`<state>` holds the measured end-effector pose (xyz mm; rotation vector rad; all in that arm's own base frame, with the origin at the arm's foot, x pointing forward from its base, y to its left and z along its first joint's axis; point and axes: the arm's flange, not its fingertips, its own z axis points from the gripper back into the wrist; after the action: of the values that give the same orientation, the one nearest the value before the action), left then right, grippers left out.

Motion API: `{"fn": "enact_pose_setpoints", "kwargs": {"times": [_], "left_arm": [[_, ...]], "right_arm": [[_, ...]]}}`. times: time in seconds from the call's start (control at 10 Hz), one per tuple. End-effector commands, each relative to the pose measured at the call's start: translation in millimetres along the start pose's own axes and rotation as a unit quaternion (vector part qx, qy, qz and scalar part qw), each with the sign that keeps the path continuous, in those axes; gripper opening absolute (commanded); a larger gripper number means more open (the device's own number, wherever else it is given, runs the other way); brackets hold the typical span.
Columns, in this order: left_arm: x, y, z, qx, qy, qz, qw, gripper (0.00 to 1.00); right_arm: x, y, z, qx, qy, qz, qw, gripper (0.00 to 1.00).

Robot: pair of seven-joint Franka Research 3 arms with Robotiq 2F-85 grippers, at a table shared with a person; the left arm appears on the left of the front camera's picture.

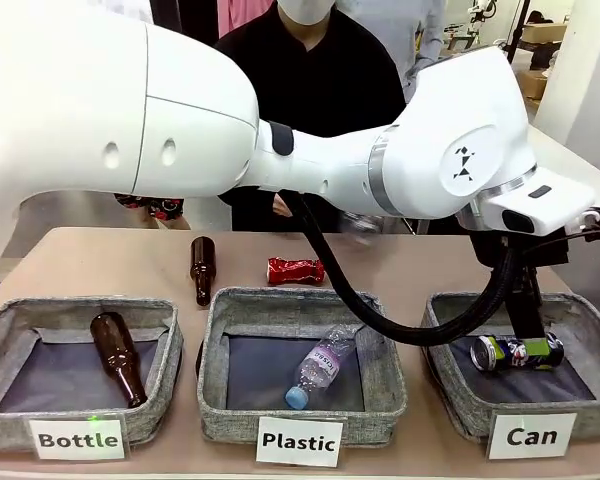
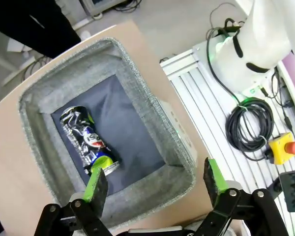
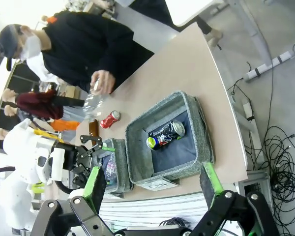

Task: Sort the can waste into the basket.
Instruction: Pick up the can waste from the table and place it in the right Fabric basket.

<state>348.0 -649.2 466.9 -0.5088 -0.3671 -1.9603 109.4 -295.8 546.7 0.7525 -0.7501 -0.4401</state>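
The dark can [image 1: 517, 352] with green marks lies on its side on the dark floor of the grey basket [image 1: 450, 400] tagged Can, at the right. My left gripper [image 2: 154, 184] hangs open well above it, its green pads [image 2: 96, 187] spread wide with nothing between them. In the front view the left arm reaches across the table and its gripper [image 1: 525, 315] stands over the can. The shiny red can [image 1: 295, 270] lies on the bare table behind the middle basket. My right gripper [image 3: 151, 181] is open and high above the table, looking down on the basket [image 3: 196, 123] and the dark can [image 3: 165, 134].
A brown bottle [image 1: 201, 268] lies on the table and another [image 1: 118, 355] in the Bottle basket [image 1: 0, 420]. The Plastic basket [image 1: 380, 395] holds a clear bottle [image 1: 320, 365]. A person at the far side holds a clear bottle [image 3: 91, 105] over the table.
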Motion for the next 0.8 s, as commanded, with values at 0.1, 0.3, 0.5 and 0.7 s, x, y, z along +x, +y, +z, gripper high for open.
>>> {"fn": "enact_pose_setpoints", "kwargs": {"times": [0.1, 0.3, 0.5, 0.7], "left_arm": [[-5.5, 2.4, 8.2, -0.001, 0.006, 0.019, 1.000, 1.00], [-10.0, -2.2, 23.0, -0.022, 0.009, 0.073, 0.997, 1.00], [-20.5, -20.3, 52.7, -0.022, -0.003, 0.106, 0.994, 1.00], [-44.5, -40.8, 81.8, -0.014, 0.009, 0.115, 0.993, 1.00]], "right_arm": [[-3.8, 1.1, 9.4, 0.003, -0.014, -0.005, 1.000, 1.00], [0.0, 0.0, 0.0, 0.000, 0.000, 0.000, 1.000, 1.00], [7.9, 11.6, -26.0, -0.011, -0.010, -0.057, 0.998, 1.00], [2.1, 37.7, -70.5, -0.015, 0.004, -0.065, 0.998, 1.00]]}}
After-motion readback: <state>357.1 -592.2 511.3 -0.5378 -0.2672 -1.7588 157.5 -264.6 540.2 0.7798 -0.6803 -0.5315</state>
